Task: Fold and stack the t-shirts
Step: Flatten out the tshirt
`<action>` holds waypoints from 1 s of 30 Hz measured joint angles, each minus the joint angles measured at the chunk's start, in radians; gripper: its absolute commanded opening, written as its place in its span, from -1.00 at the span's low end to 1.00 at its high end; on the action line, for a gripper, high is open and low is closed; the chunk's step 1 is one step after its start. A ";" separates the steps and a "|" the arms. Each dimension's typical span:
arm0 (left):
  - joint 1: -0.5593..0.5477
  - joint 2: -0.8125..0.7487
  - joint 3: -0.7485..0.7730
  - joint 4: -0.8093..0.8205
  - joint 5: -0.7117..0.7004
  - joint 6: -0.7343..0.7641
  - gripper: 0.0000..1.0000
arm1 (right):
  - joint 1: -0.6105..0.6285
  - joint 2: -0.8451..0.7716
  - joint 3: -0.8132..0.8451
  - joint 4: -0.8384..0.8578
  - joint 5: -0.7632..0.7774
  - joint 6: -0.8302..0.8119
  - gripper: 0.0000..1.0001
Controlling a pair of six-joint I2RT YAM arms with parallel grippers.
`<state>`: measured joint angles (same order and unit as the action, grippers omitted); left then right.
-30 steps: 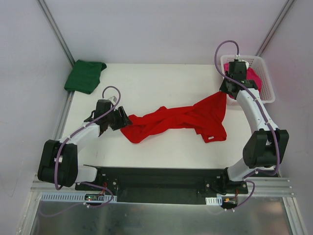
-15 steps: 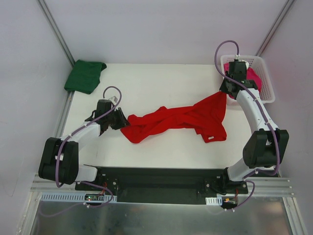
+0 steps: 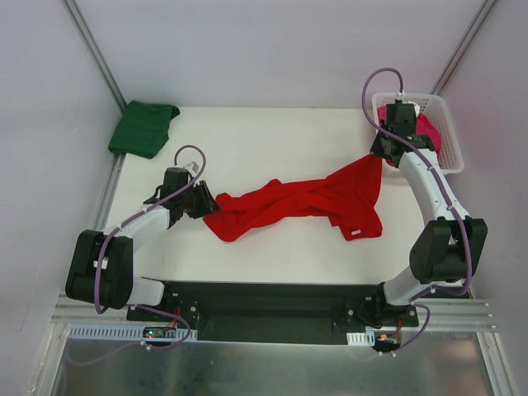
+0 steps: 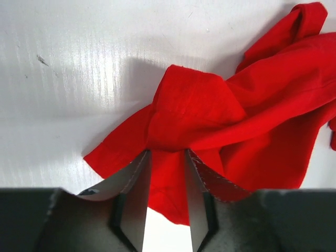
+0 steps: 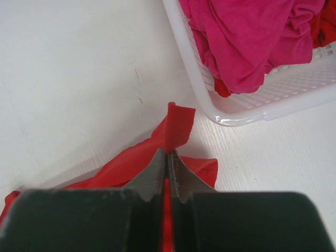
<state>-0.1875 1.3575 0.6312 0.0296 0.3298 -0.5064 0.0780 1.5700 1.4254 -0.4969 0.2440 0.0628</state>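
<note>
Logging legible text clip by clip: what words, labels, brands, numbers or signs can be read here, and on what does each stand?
No text can be read in any view.
Small white patch, perhaps a tag, on the red t-shirt: too small to read.
Green t-shirt, pink t-shirt, basket, table: no print or label shows.

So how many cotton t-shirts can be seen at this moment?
3. A bright red t-shirt stretched across the middle, a folded dark green t-shirt at the far-left corner, a magenta pink t-shirt in the white lattice basket. Red cloth beside it hints at more hidden.
</note>
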 measured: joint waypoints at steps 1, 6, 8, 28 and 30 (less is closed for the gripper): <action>0.000 0.000 0.000 0.001 -0.001 -0.001 -0.26 | 0.000 0.000 0.000 0.000 0.000 0.000 -0.97; 0.000 0.000 0.000 0.003 -0.008 -0.001 -0.25 | 0.000 0.000 0.000 0.000 -0.003 0.000 -0.97; 0.000 0.000 0.000 0.003 -0.015 0.000 -0.25 | 0.000 0.000 0.000 0.000 -0.003 0.000 -0.96; 0.026 0.000 0.000 0.020 -0.050 0.006 -0.34 | 0.000 0.000 0.000 0.000 -0.014 0.000 -0.97; 0.026 0.006 0.000 0.026 -0.050 0.005 -0.34 | 0.000 0.000 0.000 0.000 -0.014 0.000 -0.96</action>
<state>-0.1616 1.3632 0.6315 0.0559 0.2802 -0.5014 0.0780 1.5700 1.4254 -0.4973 0.2298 0.0628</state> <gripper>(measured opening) 0.335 0.021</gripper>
